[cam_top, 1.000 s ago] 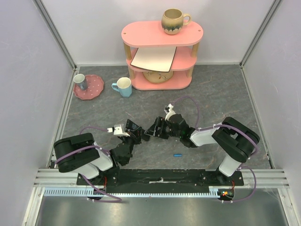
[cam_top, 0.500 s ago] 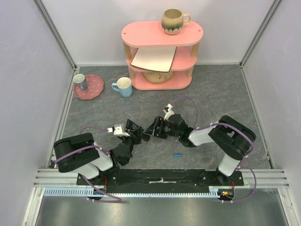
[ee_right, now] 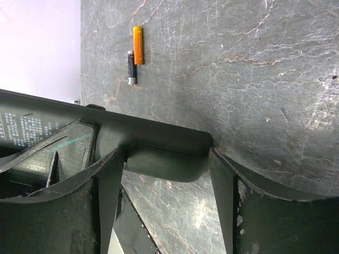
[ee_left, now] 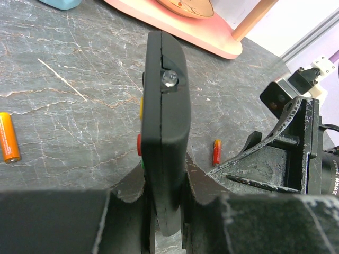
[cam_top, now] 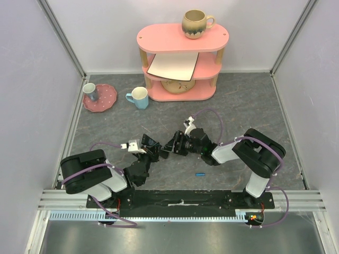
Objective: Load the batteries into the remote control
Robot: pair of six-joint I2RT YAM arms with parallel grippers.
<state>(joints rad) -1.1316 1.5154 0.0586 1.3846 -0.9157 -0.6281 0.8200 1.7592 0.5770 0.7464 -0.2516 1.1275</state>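
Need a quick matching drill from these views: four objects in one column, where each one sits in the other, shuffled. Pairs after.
1 remote control
2 brown mug
3 small cup
4 blue battery

A on the red plate
B lying loose on the table
C clamped in the left gripper
D on top of the pink shelf

Pairs: 1-C, 2-D, 3-A, 4-B

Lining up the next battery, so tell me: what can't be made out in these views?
Remote control battery bay: left wrist view shows it edge-on; top view too small.
Right pincer: right wrist view too close to tell grip from gap on the dark bar.
Blue battery ends: top view, too small.
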